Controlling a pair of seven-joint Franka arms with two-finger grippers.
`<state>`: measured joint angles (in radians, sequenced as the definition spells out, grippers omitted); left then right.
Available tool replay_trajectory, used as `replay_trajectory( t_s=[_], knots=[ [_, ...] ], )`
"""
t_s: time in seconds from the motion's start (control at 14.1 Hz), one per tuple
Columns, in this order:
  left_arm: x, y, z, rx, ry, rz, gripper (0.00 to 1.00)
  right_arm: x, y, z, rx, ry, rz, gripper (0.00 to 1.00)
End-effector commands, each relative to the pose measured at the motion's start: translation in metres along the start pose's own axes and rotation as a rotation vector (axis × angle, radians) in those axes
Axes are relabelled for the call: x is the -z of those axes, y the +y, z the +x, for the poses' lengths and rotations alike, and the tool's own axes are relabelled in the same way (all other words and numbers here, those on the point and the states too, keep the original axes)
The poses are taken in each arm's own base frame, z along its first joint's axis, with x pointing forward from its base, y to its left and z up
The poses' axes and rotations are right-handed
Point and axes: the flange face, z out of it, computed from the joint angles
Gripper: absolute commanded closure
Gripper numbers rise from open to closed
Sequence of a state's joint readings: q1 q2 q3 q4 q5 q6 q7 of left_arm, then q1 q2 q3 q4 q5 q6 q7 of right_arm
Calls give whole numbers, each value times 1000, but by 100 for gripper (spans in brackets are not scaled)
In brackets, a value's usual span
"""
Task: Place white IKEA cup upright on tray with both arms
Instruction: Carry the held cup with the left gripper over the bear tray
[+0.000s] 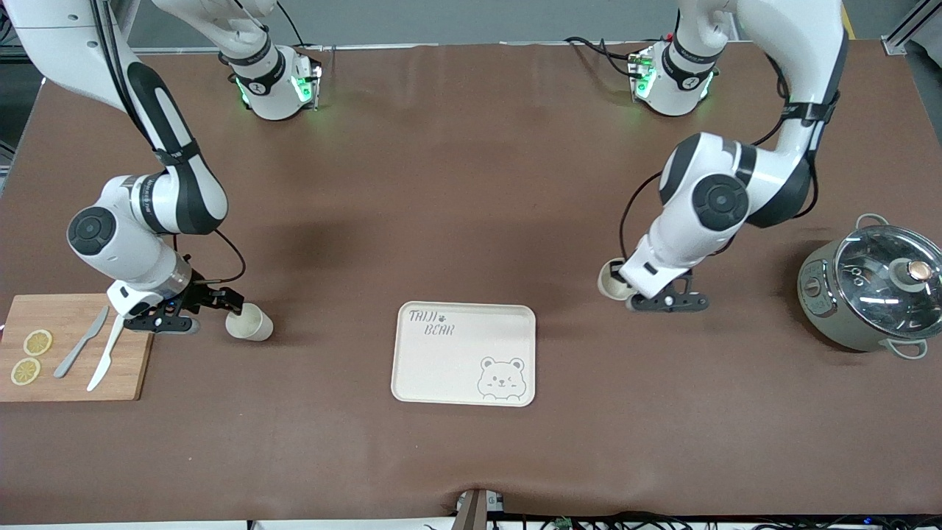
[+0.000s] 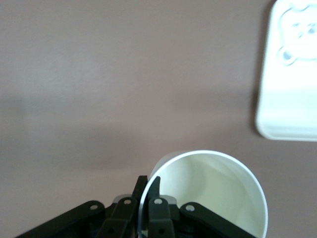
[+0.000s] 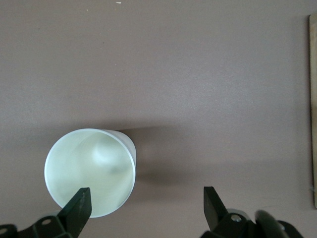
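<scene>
Brown table (image 1: 471,184), grey floor strip above.

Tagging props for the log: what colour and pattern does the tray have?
Cream-white tray with a grey bear drawing and lettering; clearest in the front view.

Tray (image 1: 441,368) between two cups (image 1: 250,324)
</scene>
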<state>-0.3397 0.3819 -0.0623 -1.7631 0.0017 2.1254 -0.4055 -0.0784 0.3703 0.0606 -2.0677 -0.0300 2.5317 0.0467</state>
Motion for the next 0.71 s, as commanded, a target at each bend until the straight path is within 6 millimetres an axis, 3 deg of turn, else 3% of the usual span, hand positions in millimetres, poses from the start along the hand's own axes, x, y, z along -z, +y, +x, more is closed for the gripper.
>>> replay_trajectory(
  t_s=[0.0,0.28,0.64],
  knots=[
    [3,38,23,39,12,12,100,11,-1,-1,6,25,6,0],
    [18,77,27,144,51,-28,100,7,-1,1,5,47,8,0],
    [16,114,17,170,81,-56,100,-4,0,2,1,68,10,0]
  ],
)
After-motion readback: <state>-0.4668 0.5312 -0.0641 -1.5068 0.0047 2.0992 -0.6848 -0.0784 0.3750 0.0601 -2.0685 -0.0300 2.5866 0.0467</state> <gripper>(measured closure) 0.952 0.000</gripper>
